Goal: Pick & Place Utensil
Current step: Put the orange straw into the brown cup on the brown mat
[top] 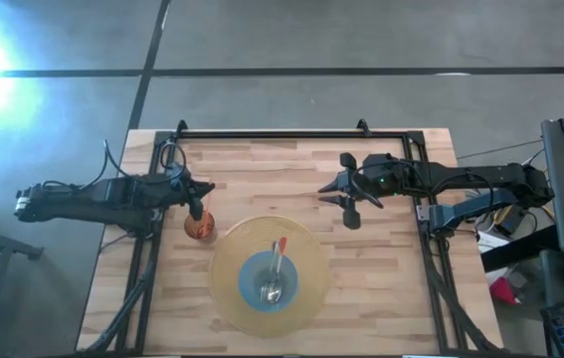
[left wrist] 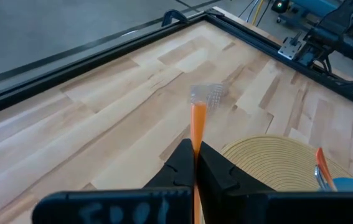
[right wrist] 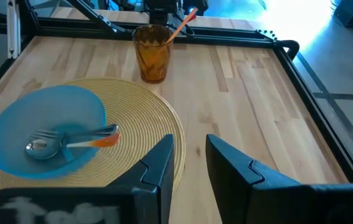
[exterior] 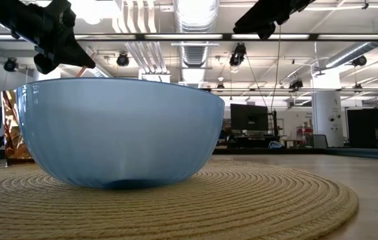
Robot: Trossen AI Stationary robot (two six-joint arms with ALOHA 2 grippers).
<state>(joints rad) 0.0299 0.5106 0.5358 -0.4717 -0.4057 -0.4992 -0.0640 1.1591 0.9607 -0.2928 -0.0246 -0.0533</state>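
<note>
Amber cup (top: 200, 228) beside woven placemat (top: 232, 298)

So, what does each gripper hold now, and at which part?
The left gripper is shut on the orange utensil's handle, above the amber cup. The right gripper holds nothing.

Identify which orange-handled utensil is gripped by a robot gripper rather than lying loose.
The orange-handled utensil above the amber cup, pinched by the left gripper; the others lie in the blue bowl.

Wooden table (top: 381, 268) with woven mat (top: 306, 298), amber cup (top: 200, 229).
</note>
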